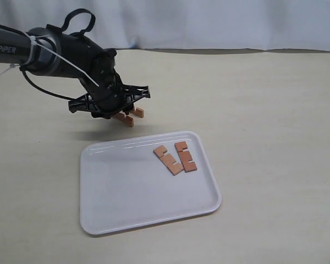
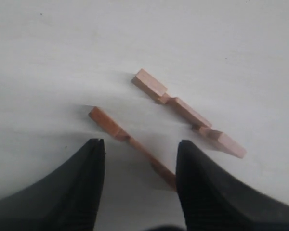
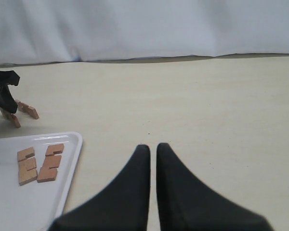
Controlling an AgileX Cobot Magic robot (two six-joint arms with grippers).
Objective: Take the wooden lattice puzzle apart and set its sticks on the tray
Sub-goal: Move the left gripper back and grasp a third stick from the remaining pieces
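Note:
No interlocked puzzle shows, only separate notched sticks. Two reddish-brown sticks (image 1: 168, 160) (image 1: 185, 156) lie flat side by side on the white tray (image 1: 104, 192), toward its far right corner. Two more sticks (image 1: 124, 119) (image 1: 136, 112) lie on the table just beyond the tray's far edge. My left gripper (image 1: 116, 109) hovers over them, open. In the left wrist view the nearer stick (image 2: 130, 139) runs between the fingers (image 2: 94, 159) and the other stick (image 2: 185, 110) lies just past them. My right gripper (image 3: 149, 147) is shut on nothing above bare table.
The beige table (image 1: 264, 110) ends at a pale cloth backdrop (image 1: 209, 22). In the right wrist view the tray's corner (image 3: 72, 144) and its two sticks (image 3: 38, 163) lie off to one side. The right arm is outside the exterior view.

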